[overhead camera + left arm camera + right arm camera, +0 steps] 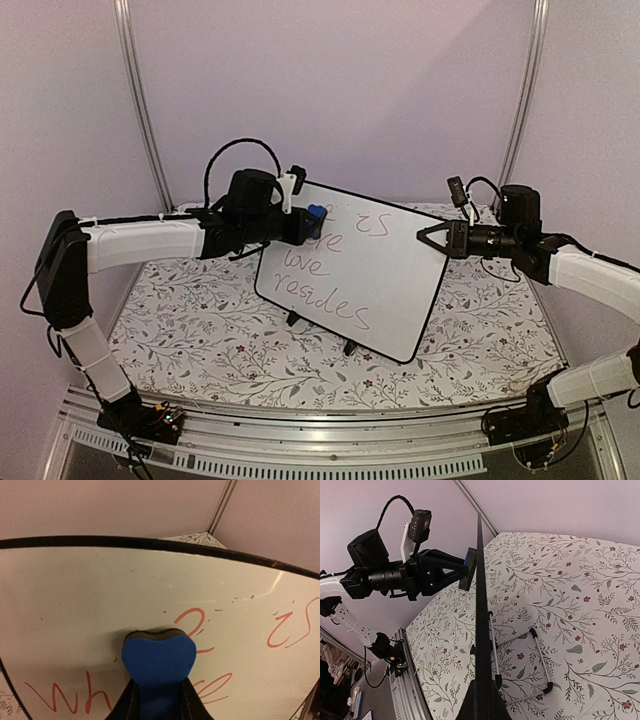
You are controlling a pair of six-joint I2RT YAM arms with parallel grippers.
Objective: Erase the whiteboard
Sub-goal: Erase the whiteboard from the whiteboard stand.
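We have the whiteboard [370, 285] standing mid-table [190, 330] on its wire stand [517, 652], tilted, face toward the arm bases. Left gripper [306, 224] is clamped on the blue eraser [317, 213]. The eraser is pressed flat on the whiteboard's upper left, on the top line of the handwriting [320, 290]. In the left wrist view we see the eraser between "Wh" and "is", with red strokes and ink flecks right around it. Lower lines are legible. Right gripper [426, 237] is closed, pinching the whiteboard's upper right rim. The arms reach in from opposite sides, whiteboard between them.
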